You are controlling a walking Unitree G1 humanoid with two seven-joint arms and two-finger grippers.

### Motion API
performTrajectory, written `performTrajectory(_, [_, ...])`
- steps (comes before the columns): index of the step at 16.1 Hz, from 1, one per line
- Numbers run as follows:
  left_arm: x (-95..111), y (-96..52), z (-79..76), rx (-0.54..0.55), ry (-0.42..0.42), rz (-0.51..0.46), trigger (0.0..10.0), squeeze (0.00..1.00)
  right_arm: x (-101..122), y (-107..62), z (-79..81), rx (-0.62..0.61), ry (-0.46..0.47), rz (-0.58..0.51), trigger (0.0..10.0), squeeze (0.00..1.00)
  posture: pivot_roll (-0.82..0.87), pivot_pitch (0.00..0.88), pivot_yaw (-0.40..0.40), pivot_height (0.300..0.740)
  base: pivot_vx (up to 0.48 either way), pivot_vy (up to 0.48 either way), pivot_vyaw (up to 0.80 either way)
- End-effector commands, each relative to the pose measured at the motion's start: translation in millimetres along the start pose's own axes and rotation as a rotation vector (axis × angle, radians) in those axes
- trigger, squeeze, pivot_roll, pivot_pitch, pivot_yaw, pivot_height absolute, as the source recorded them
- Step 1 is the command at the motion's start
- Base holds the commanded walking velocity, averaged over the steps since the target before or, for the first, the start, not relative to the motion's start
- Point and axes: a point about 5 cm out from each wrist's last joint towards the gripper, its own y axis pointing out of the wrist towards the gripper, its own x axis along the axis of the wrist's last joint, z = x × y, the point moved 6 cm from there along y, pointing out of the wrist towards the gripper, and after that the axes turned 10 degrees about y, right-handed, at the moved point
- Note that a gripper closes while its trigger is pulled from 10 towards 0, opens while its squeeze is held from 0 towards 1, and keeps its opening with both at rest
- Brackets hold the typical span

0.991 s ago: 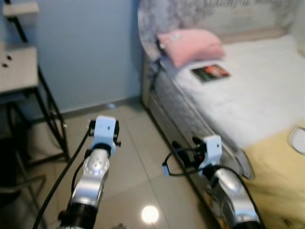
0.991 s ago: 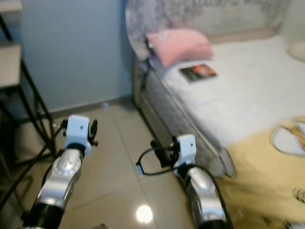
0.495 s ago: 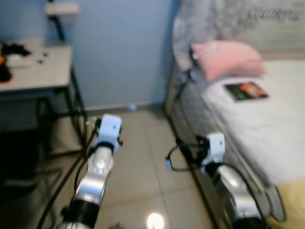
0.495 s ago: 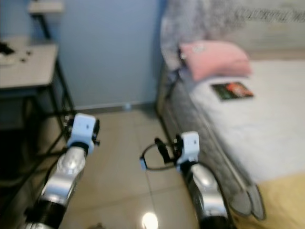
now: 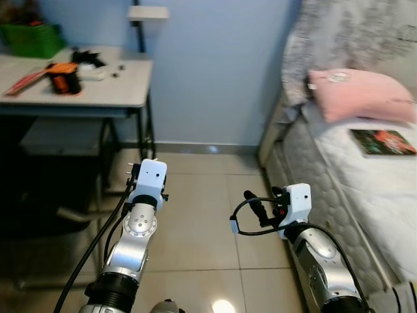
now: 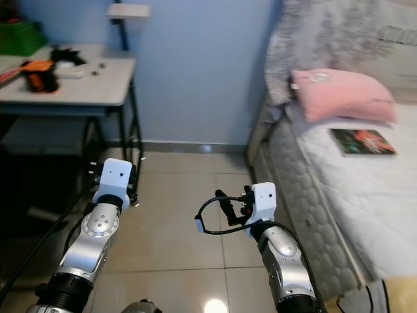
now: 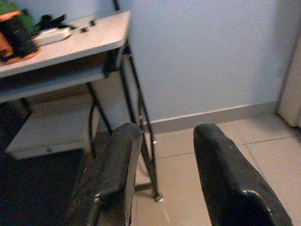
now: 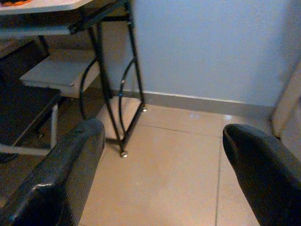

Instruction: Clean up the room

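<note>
Both arms are held out low over the tiled floor [image 5: 195, 215]. My left gripper [image 7: 167, 134] is open with nothing between its fingers and faces the grey desk [image 5: 124, 88] and the blue wall. My right gripper [image 8: 164, 129] is wide open and empty, facing the desk's black legs [image 8: 115, 94]. On the desk lie an orange and black object [image 5: 63, 77], a green box [image 5: 32, 39], a flat red thing [image 5: 23, 81] and small dark bits. A pink pillow [image 5: 361, 94] and a book [image 5: 383, 141] lie on the bed [image 5: 339, 176] at the right.
A dark chair or bulk [image 5: 39, 189] stands under the desk at the left. A lower shelf [image 8: 61, 70] sits under the desktop. The bed's side runs close along my right arm [image 5: 313, 248]. Open floor lies between the desk and the bed.
The camera has swung left: the desk has come fully into view and the bed has slid to the right edge. Both arms keep the same pose.
</note>
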Motion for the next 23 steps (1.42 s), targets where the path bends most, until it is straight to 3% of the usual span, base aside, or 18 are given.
performTrajectory(1, [6,2.3,-1.9,-0.001,0.009,-0.017,10.0,0.00,2,-2.2,-5.5,-0.011,0.008,-0.006,10.0,0.21,0.08,0.000,-0.054,0.740,0.000,0.000,0.51])
performTrajectory(14, [11,1.8,0.7,0.013,0.002,-0.049,10.0,0.00,-3,-4.2,0.5,0.033,0.028,0.007,10.0,0.26,0.07,0.000,-0.056,0.740,0.000,0.000,0.51])
performTrajectory(18, [9,2.3,-3.0,-0.004,-0.017,-0.036,10.0,0.00,-6,-6.2,-12.2,-0.035,0.051,0.020,10.0,0.23,0.06,0.000,-0.051,0.740,0.000,0.114,0.25])
performTrajectory(23, [7,2.3,-5.3,-0.011,-0.019,-0.027,10.0,0.00,-4,-6.8,-11.5,-0.026,0.035,0.016,10.0,0.26,0.06,0.000,-0.058,0.740,0.000,0.000,0.63])
